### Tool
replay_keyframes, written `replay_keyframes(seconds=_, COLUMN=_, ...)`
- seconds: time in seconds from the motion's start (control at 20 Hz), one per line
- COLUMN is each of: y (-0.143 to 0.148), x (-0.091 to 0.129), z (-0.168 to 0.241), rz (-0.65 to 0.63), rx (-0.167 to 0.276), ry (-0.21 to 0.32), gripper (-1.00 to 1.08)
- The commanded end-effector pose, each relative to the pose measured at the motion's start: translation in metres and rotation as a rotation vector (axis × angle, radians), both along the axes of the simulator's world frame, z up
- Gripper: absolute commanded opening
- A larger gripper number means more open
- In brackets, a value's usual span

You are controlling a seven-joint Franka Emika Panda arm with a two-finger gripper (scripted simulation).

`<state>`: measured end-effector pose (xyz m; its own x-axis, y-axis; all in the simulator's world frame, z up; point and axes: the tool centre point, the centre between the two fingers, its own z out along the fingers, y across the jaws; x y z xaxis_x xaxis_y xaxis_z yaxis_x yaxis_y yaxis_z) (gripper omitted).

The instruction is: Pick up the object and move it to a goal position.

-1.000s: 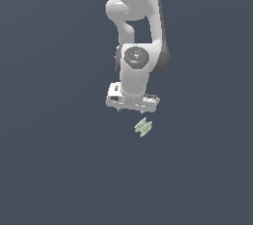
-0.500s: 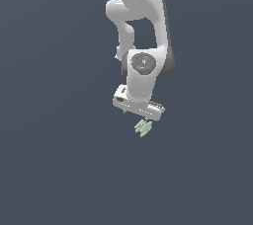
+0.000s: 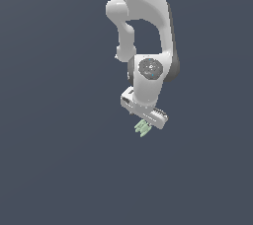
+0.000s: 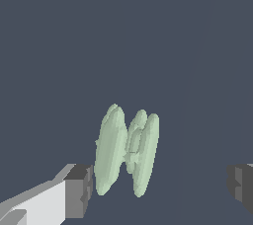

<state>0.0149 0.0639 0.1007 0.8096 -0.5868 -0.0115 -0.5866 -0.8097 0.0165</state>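
The arm (image 3: 148,31) hung down from the top of the exterior view, its white wrist tilted so that the claw (image 3: 144,123) pointed down and toward that view's left; the piece (image 3: 142,128), a pale mint-green ridged thing far smaller than the claw, showed just under the claw's lower edge, touching or all but touching it there; whether it lay on a surface could not be told, since the background was one flat slate grey.

In the wrist view the claw (image 4: 160,184) was spread wide; one dark pad (image 4: 79,189) on its white finger stood at one side and the other pad (image 4: 240,187) at the far edge of the frame; the piece (image 4: 127,150) stood between them, upright, as a pair of long flat lobes with shorter ridges in the middle; it sat close beside the first pad, perhaps just grazing it, and well apart from the second; nothing was pinched.
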Motion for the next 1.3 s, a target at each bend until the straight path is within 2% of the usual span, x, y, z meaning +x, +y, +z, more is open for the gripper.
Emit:
replay_keyframes(seconds=0.0, y=0.005, x=0.002, z=-0.003, rz=-0.055, rx=0.001, ry=-0.006, gripper=1.00)
replay_keyframes(seconds=0.55, y=0.018, x=0.008, z=-0.011, rz=-0.188, rx=0.004, ry=-0.019, gripper=1.00)
replay_keyframes(seconds=0.95, y=0.019, x=0.008, z=-0.015, rz=-0.194, rx=0.005, ry=-0.019, gripper=1.00)
replay_keyframes(seconds=1.25, y=0.019, x=0.007, z=-0.042, rz=-0.197, rx=0.005, ry=-0.019, gripper=1.00)
